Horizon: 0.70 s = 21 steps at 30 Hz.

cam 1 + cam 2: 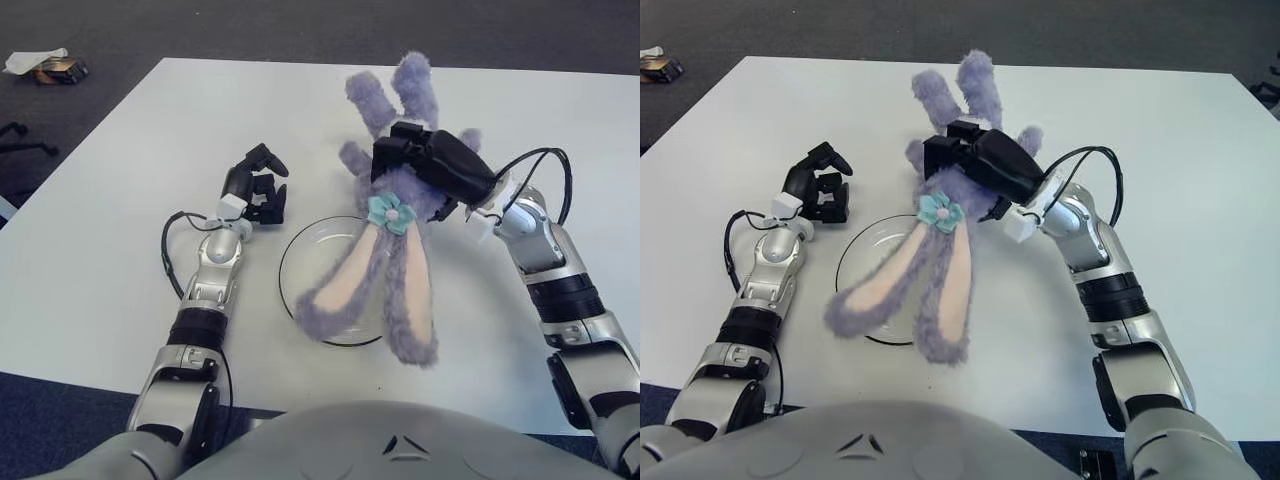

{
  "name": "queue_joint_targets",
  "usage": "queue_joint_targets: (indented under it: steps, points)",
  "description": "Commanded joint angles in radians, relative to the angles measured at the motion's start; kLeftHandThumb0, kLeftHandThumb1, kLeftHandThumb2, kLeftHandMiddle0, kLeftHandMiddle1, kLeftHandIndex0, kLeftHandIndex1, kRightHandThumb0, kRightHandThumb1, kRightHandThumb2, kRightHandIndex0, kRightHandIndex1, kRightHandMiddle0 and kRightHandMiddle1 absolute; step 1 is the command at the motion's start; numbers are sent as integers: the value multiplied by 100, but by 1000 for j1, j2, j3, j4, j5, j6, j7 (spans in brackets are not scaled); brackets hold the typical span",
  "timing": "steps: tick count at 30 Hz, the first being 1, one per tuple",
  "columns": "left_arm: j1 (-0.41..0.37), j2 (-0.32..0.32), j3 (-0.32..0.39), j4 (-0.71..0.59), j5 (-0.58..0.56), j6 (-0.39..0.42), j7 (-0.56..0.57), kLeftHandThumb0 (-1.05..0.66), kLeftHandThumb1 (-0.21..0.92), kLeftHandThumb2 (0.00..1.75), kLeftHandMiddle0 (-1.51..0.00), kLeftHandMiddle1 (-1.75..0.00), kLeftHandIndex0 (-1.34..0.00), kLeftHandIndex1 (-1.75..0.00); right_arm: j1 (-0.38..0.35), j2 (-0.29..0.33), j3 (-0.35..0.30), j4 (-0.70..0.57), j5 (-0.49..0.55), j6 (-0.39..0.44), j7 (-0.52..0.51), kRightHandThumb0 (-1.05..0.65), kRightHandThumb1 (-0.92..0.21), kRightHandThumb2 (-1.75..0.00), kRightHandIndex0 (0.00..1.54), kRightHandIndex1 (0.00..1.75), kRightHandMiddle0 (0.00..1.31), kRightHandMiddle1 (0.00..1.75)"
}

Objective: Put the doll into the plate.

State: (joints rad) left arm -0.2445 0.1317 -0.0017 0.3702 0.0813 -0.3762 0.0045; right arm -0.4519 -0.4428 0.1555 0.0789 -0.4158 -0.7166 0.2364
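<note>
The right hand (425, 165) grips the purple doll (385, 250) around its middle, hiding that part. Below the fingers, its long ears droop over the plate (300, 275). The left hand (258, 190) is curled, holding nothing, beside the plate.

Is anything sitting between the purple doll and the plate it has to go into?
Nothing visible. The right hand grips the doll by its body, and the doll's long ears already hang over the plate, whose visible part holds nothing else. The left hand shows left of the plate, outside its rim.
</note>
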Motion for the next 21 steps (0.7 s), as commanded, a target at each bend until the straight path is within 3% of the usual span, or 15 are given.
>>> queue_joint_targets:
  steps: [1,5,21]
  points:
    - [84,-12,-10,53,-6,-24,-18,-49,29,135,-122,-175,-64,-175,-30,11,-16,0,-6,-7,-38,0,-10,-153,81,162,55,175]
    - [83,1,-9,69,-13,-80,-47,-49,28,136,-125,-175,-64,-175,-38,11,-21,-2,15,12,-39,0,-8,-156,83,163,57,175]
    - [56,64,-5,161,-1,-296,-92,-50,27,138,-131,-175,-65,-175,-98,27,-68,19,-118,101,-204,0,-3,-161,86,163,60,175]
